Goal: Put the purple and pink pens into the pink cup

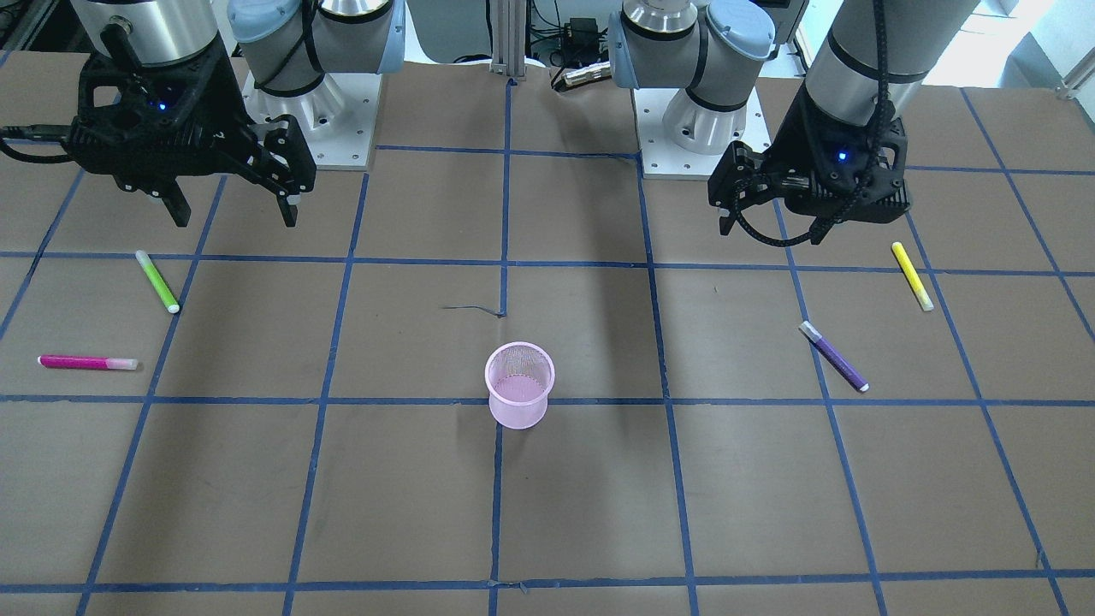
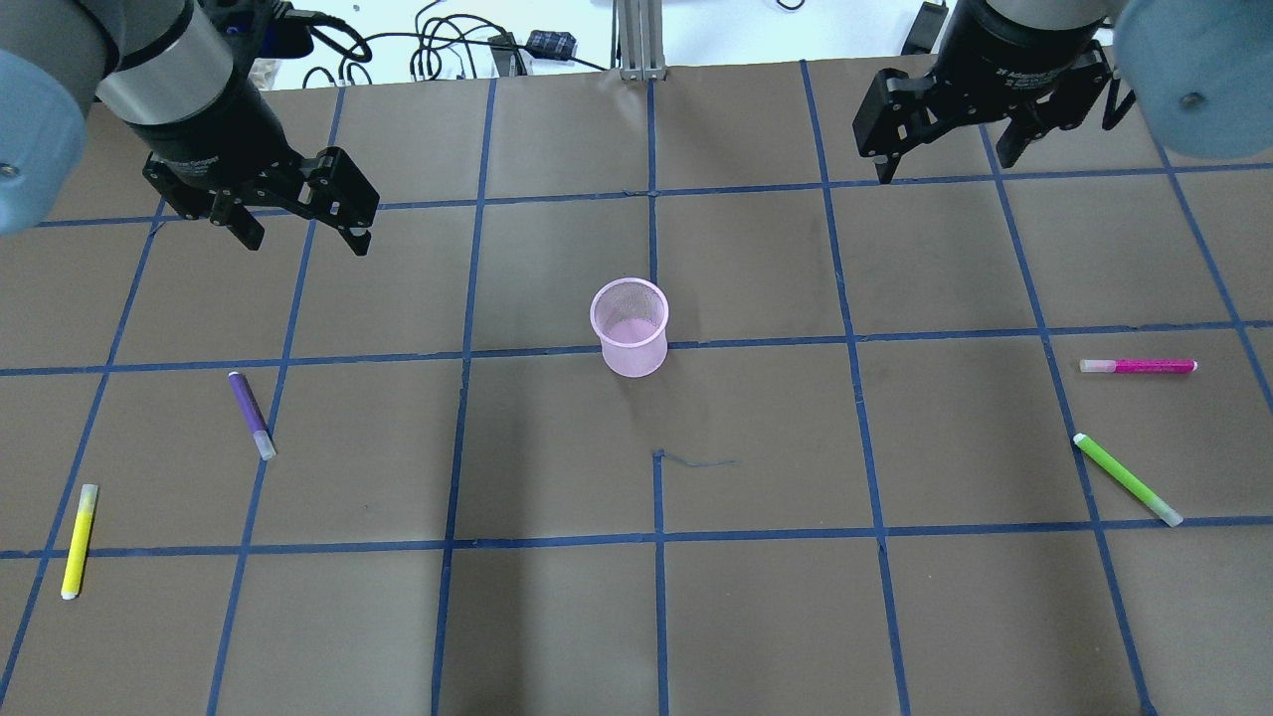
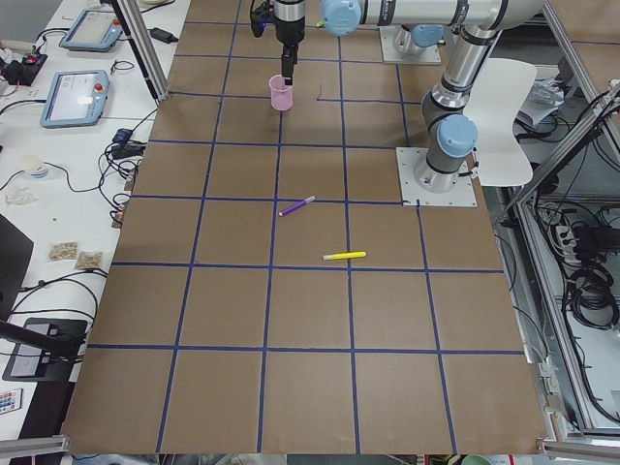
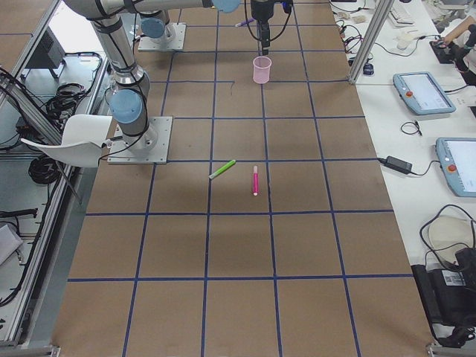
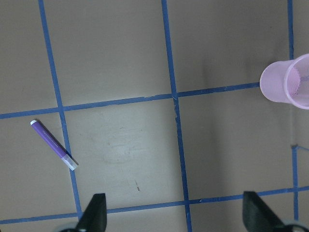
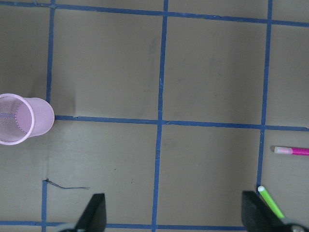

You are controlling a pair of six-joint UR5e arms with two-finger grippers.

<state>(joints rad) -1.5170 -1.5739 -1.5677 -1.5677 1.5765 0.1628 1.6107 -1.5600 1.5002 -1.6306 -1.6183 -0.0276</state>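
The pink mesh cup (image 2: 630, 326) stands upright and empty near the table's middle; it also shows in the front view (image 1: 519, 385). The purple pen (image 2: 251, 414) lies flat on the robot's left side, below and a little left of my left gripper (image 2: 303, 239), which is open, empty and raised. The left wrist view shows that pen (image 5: 53, 144) and the cup (image 5: 287, 87). The pink pen (image 2: 1139, 366) lies flat on the right side, nearer than my right gripper (image 2: 945, 164), also open and empty. The right wrist view shows the pink pen (image 6: 292, 151) at its edge.
A green pen (image 2: 1127, 479) lies just nearer than the pink pen. A yellow pen (image 2: 79, 540) lies at the near left, beyond the purple pen. The brown table has a blue tape grid. The arm bases (image 1: 308, 120) stand at the robot's edge.
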